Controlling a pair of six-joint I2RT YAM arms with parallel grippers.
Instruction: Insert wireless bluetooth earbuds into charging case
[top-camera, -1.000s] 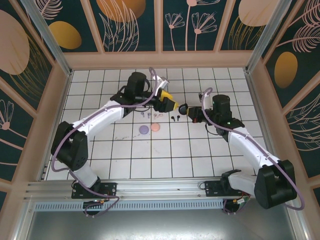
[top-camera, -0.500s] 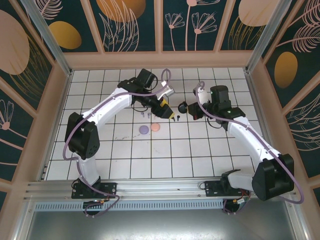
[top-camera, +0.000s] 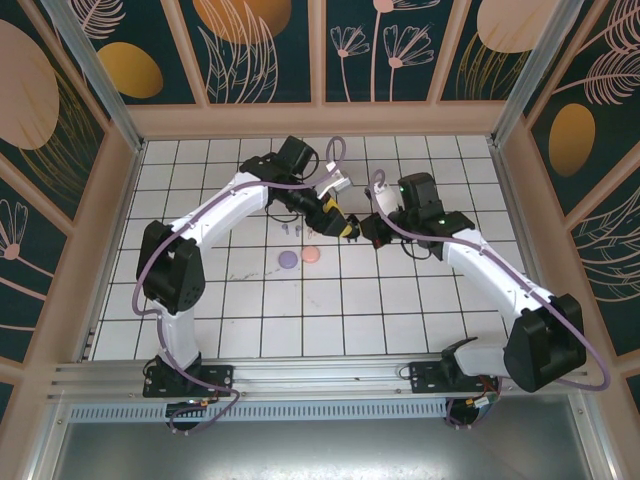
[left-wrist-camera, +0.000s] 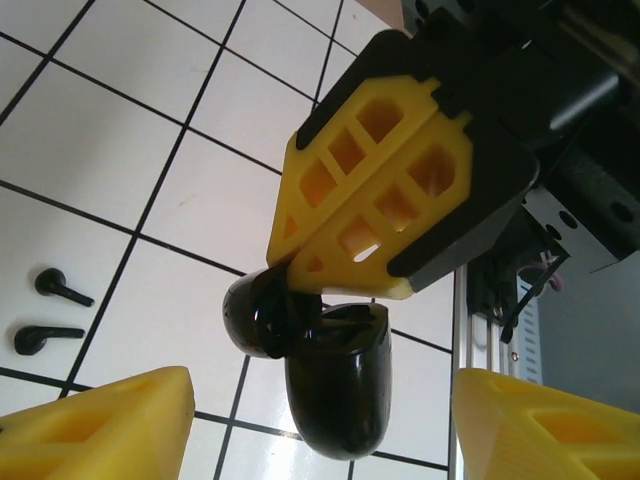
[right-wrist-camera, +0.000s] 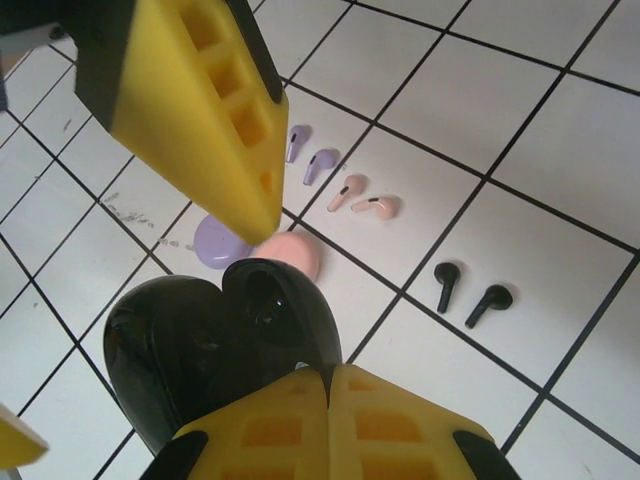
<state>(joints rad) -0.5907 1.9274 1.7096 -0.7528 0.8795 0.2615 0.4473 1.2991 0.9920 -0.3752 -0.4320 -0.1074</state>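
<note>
a white tiled tabletop (top-camera: 330, 310) lay inside flower-painted walls (top-camera: 260, 50). the right claw (right-wrist-camera: 328, 390) was clenched on an open black charging case (right-wrist-camera: 200, 340), lifted off the tiles. the left claw (top-camera: 347, 226) stood released, its fingers (left-wrist-camera: 100, 425) spread either side of the case. on the tabletop lay the lilac earbuds (right-wrist-camera: 308, 155), pink earbuds (right-wrist-camera: 365, 200) and black earbuds (right-wrist-camera: 470, 290) in a row, near two round discs (right-wrist-camera: 220, 242).

We can read no lettering, number, brand mark or sign anywhere in this scene: none on the glossy black charging case (left-wrist-camera: 335, 385), none on the white grid-tiled table (top-camera: 400, 300), and none on the dark teal wall panels painted with flowers (top-camera: 260, 50).
</note>
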